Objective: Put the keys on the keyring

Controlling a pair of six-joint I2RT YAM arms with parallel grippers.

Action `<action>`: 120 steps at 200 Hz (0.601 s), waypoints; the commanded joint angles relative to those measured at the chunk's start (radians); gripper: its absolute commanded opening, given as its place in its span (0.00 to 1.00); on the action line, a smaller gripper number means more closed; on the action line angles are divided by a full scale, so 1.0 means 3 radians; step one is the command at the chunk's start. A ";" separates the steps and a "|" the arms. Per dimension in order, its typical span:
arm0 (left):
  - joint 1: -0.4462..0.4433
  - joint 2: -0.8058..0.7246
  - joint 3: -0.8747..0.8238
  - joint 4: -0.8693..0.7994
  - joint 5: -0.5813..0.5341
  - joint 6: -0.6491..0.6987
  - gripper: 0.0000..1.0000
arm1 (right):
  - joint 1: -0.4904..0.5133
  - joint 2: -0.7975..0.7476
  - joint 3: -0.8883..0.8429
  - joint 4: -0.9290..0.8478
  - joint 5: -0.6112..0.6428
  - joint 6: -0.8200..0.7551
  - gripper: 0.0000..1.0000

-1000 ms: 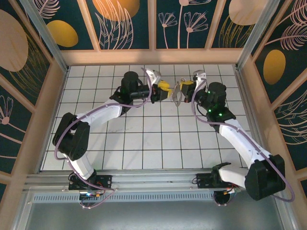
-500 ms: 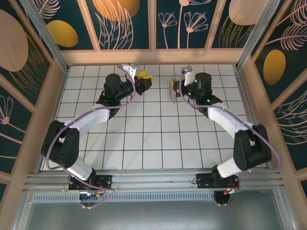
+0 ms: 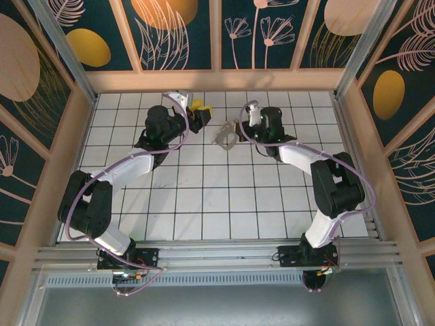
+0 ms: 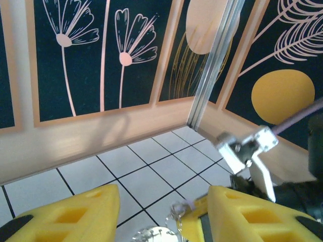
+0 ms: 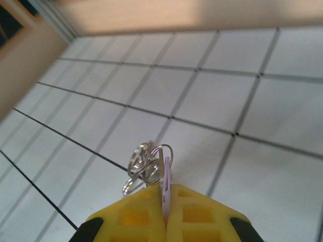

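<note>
- Two arms are reaching over the far part of the tiled surface [image 3: 204,204] in the top view. The left fingers [image 3: 199,109] are standing released and apart from the keyring [image 3: 225,137], which is hanging at the right fingers [image 3: 237,128].
- One pair of yellow fingers is framing the left wrist view, spread wide with nothing between them. A shiny bit, seemingly of the keyring [image 4: 150,234], is showing at the lower edge.
- One lilac key [image 5: 165,184] is sitting edge-on in the right wrist view, and the right fingers are clenching it. The silvery loops of the keyring [image 5: 147,160] are sticking out just beyond; at least two are overlapping, but I cannot count them exactly.
- I am judging that the right fingers are carrying the keyring down towards the table, though I cannot tell whether the key is already on the loop. The next move is probably calling for the right fingers to open and leave the ring on the table.
</note>
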 commanded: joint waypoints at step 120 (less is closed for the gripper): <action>0.0015 0.0186 0.0186 0.0185 0.0259 -0.0178 0.51 | 0.0021 -0.0223 -0.0965 -0.0288 0.0346 0.0174 0.00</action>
